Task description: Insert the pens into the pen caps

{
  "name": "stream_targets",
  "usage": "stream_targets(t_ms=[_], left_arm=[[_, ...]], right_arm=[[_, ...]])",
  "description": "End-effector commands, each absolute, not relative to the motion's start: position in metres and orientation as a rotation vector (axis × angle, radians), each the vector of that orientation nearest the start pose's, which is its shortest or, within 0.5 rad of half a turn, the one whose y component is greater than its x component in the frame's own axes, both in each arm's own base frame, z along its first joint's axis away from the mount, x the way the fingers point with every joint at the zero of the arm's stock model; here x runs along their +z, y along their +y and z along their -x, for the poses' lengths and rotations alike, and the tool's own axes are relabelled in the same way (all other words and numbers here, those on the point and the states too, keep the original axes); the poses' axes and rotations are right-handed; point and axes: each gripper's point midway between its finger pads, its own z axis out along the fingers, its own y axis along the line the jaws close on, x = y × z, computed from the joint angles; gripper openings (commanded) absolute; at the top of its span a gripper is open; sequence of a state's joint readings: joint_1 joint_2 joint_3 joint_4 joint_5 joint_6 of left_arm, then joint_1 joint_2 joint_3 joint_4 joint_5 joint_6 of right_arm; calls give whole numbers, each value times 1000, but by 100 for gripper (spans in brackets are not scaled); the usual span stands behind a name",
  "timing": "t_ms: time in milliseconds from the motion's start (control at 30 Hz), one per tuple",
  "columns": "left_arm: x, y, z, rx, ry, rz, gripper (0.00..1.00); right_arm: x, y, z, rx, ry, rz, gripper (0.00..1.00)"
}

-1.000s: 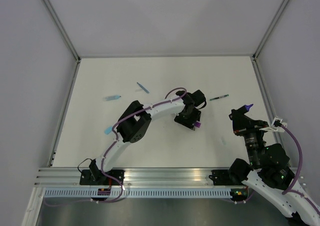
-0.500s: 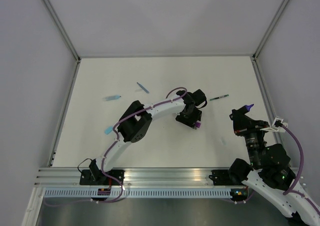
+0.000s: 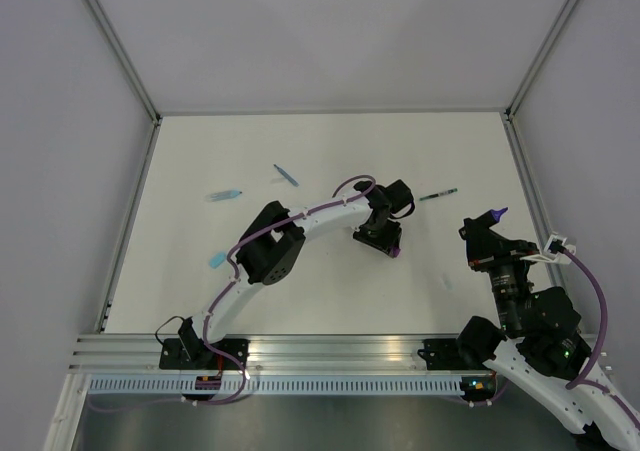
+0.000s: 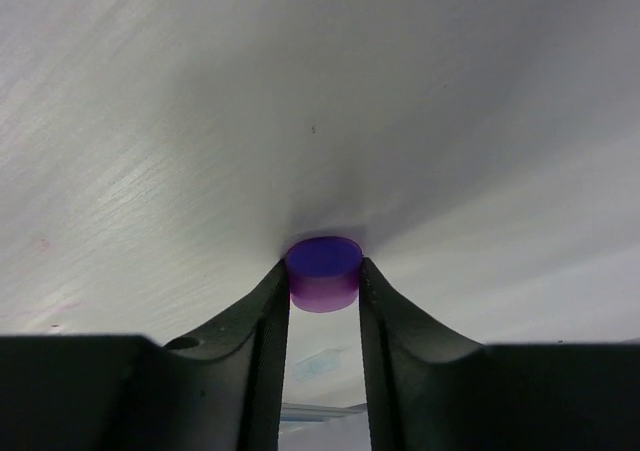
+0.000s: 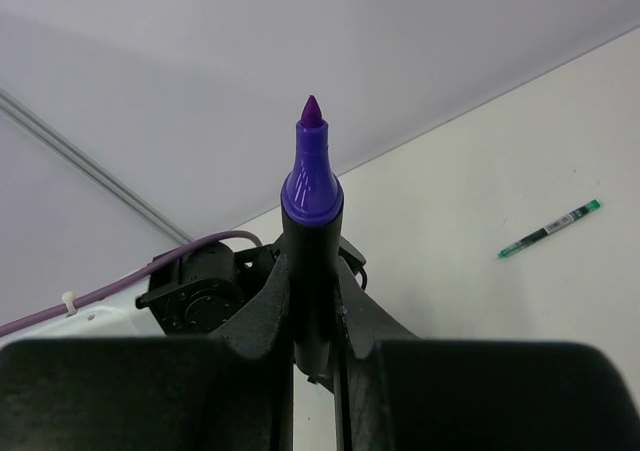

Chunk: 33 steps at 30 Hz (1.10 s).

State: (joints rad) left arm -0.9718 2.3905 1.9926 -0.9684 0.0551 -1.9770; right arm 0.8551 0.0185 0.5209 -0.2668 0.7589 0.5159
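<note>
My left gripper [image 3: 391,248] is down at the table's middle, shut on the tiny purple cap [image 4: 323,259], which rests against the tabletop; the cap also shows in the top view [image 3: 398,253]. My right gripper [image 3: 484,239] is shut on the black-and-purple marker [image 5: 311,193], held above the table's right side with its purple tip pointing up and away. The thin dark green pen [image 3: 437,195] lies between the two grippers, further back. The light blue marker [image 3: 226,194], the light blue cap [image 3: 216,260] and the slim bluish cap [image 3: 286,175] lie at the left.
A faint pale blue object [image 3: 446,282] lies on the white table [image 3: 330,291] near the right arm. Grey walls with metal posts [image 3: 120,56] enclose the table. An aluminium rail [image 3: 320,351] runs along the near edge.
My left gripper has shifted slightly over the purple cap and hides more of it in the top view. The right arm and the marker have not moved.
</note>
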Motion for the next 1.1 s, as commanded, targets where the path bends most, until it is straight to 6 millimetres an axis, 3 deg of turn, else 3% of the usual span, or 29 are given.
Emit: stream_targets(t_ms=[0,167,233,267,333,433,467,567,600,633,667,700,767,800,833,900,933,1067], left_arm=[[-9,-449,-251,-167,2709,1632,34],[-13,-447,-249,-191,2721,1597,17],[0,-452,-255,-297,2710,1574,13],[-5,-443,-253,-282,2716,1551,9],[6,-441,-259,-355,2711,1515,8],[34,-417,-273,-407,2640,1394,6],[56,-410,-278,-470,2620,1319,5],[83,-393,-289,-558,2567,1147,4],[115,-390,-291,-647,2526,1106,4],[128,-387,-294,-695,2502,1054,4],[135,-382,-296,-728,2492,953,2],[163,-377,-296,-798,2451,913,2],[184,-370,-296,-848,2430,702,2],[208,-377,-302,-948,2361,604,2],[233,-370,-300,-983,2313,465,2],[260,-362,-300,-1000,2233,382,2],[287,-354,-297,-1030,2160,343,2],[322,-338,-282,-1079,2024,179,2]], right_arm=[[317,43,-180,645,1332,-443,0],[316,44,-181,644,1333,-439,0],[316,47,-181,649,1332,-425,0],[315,49,-181,652,1334,-414,0],[316,59,-182,670,1340,-374,0],[313,76,-187,677,1380,-311,0],[314,80,-188,679,1388,-289,0],[310,101,-192,698,1432,-209,0],[309,110,-194,704,1447,-176,0],[309,116,-193,720,1452,-143,0],[306,133,-192,752,1477,-64,0],[307,141,-191,770,1480,-25,0],[308,163,-183,838,1498,97,0],[302,177,-185,837,1529,166,0],[305,185,-181,863,1533,217,0],[298,212,-173,933,1570,359,0],[298,218,-171,954,1567,393,0],[290,243,-154,1071,1553,549,0]])
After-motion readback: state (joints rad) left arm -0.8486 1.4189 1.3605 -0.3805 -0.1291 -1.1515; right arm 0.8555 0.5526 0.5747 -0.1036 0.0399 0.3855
